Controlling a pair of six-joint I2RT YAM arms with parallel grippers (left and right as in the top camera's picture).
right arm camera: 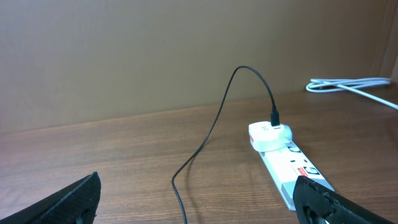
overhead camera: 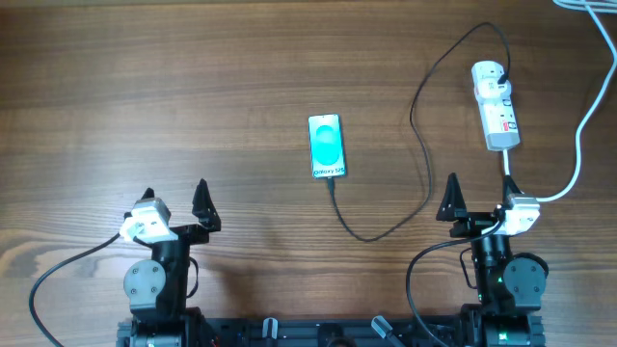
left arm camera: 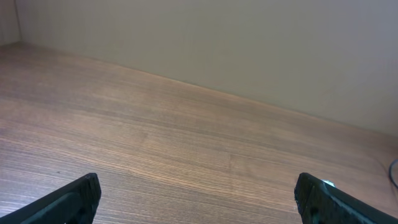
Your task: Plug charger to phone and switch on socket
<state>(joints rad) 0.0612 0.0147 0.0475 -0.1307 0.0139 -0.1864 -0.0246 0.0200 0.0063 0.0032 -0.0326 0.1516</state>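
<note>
The phone [overhead camera: 326, 146] lies flat mid-table with its cyan screen up. The charger's thin black cable [overhead camera: 420, 145] runs from the phone's near end, loops right and arcs up to a white adapter [right arm camera: 269, 135] plugged into the socket [overhead camera: 495, 106]. I cannot tell whether the tip is seated in the phone. In the right wrist view the socket [right arm camera: 292, 171] lies ahead to the right and the charger cable [right arm camera: 211, 130] crosses the middle. My left gripper [overhead camera: 174, 200] [left arm camera: 196, 186] is open over bare wood, left of the phone. My right gripper [overhead camera: 479, 198] [right arm camera: 196, 186] is open just short of the socket.
The wooden table [overhead camera: 145, 87] fills the overhead view. A thick white cord [overhead camera: 580, 135] runs from the socket's near end out past my right gripper and away to the back right corner, seen again as a white cord [right arm camera: 348, 84]. A plain wall [left arm camera: 249, 43] stands behind the table.
</note>
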